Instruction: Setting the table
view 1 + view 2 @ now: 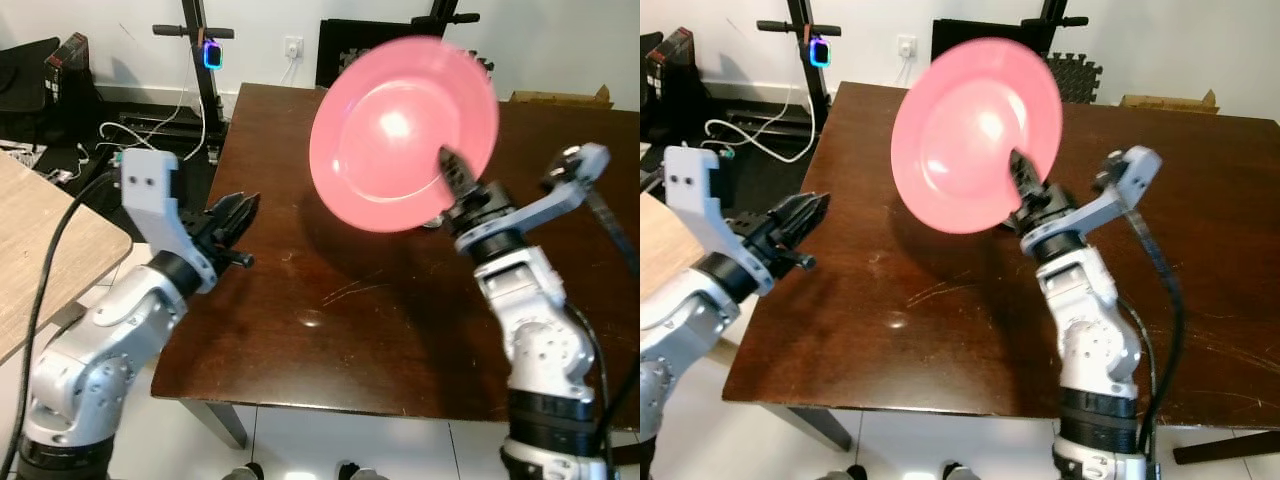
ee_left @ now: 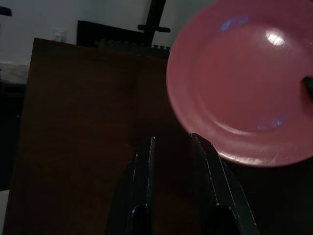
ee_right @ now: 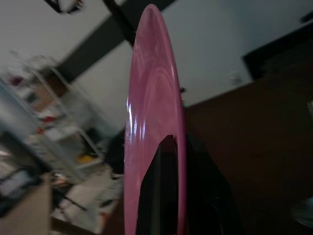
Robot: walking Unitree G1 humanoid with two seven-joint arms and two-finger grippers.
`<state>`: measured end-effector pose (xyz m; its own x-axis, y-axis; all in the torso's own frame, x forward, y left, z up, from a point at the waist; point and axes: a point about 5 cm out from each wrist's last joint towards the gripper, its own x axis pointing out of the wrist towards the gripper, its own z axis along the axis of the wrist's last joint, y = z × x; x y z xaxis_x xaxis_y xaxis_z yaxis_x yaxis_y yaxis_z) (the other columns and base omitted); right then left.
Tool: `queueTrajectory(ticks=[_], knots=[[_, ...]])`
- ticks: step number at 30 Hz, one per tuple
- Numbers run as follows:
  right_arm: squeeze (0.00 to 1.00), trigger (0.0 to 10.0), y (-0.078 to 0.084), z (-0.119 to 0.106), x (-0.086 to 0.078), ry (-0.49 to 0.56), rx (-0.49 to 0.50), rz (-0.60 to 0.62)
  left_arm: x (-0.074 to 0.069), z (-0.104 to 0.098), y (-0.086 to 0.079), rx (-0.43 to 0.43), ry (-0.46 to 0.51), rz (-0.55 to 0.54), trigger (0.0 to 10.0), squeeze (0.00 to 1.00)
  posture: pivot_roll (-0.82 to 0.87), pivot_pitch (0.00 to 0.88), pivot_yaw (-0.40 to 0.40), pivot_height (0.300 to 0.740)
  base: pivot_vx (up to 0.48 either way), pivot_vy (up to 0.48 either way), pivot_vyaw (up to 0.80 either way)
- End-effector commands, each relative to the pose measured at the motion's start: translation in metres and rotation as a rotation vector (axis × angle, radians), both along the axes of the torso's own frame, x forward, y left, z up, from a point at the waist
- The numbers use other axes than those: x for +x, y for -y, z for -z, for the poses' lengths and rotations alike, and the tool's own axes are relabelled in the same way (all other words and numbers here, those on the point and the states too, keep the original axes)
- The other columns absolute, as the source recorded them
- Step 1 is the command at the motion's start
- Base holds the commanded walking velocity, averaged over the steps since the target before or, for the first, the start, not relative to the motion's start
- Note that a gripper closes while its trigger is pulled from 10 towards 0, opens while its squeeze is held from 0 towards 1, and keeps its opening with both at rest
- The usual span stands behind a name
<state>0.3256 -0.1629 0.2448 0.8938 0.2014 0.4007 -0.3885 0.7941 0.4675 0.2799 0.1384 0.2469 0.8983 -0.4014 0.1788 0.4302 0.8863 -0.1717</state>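
Right gripper (image 1: 452,180) pinching pink plate (image 1: 400,130) by its lower rim, held nearly on edge above dark table (image 1: 300,330); left gripper (image 1: 235,215) partly open, empty, at table's left edge

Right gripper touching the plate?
Touching. Right wrist view shows the right gripper with fingers clamped on either face of the plate rim, held above the table.
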Motion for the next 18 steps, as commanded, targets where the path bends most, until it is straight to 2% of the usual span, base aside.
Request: queueTrajectory(ticks=[1, 3, 5, 7, 8, 15, 18], knots=[[0.0, 10.0, 0.005, 0.002, 0.0, -0.002, -0.011, 0.088, 0.001, 0.001, 0.002, 0.009, 0.008, -0.051, 10.0, 0.0, 0.06, 0.113, 0.026, 0.74, 0.0, 0.0, 0.0], [0.0, 10.0, 0.006, 0.003, 0.001, -0.008, -0.014, 0.11, 0.001, 0.002, 0.003, 0.007, 0.009, -0.066, 10.0, 0.0, 0.06, 0.113, 0.026, 0.74, 0.0, 0.0, 0.0], [0.0, 10.0, 0.009, 0.007, 0.003, -0.031, -0.012, 0.154, 0.005, 0.005, 0.004, 0.048, 0.03, -0.124, 10.0, 0.0, 0.05, 0.112, 0.027, 0.74, 0.0, 0.0, 0.0], [0.0, 10.0, 0.01, 0.008, 0.003, -0.036, -0.01, 0.161, 0.005, 0.006, 0.004, 0.061, 0.035, -0.137, 10.0, 0.0, 0.05, 0.112, 0.027, 0.74, 0.0, 0.0, 0.0], [0.0, 10.0, 0.012, 0.01, 0.005, -0.049, -0.019, 0.179, 0.009, 0.007, 0.004, 0.101, 0.043, -0.182, 10.0, 0.0, 0.06, 0.107, 0.028, 0.74, 0.0, 0.0, 0.0], [0.0, 10.0, 0.013, 0.011, 0.006, -0.046, -0.049, 0.224, 0.012, 0.011, 0.007, 0.136, 0.037, -0.206, 10.0, 0.0, 0.06, 0.104, 0.028, 0.74, 0.0, 0.0, 0.0], [0.0, 10.0, 0.013, 0.011, 0.007, -0.048, -0.049, 0.235, 0.012, 0.011, 0.008, 0.126, 0.051, -0.204, 10.0, 0.0, 0.05, 0.104, 0.029, 0.74, -0.096, 0.0, 0.0]])
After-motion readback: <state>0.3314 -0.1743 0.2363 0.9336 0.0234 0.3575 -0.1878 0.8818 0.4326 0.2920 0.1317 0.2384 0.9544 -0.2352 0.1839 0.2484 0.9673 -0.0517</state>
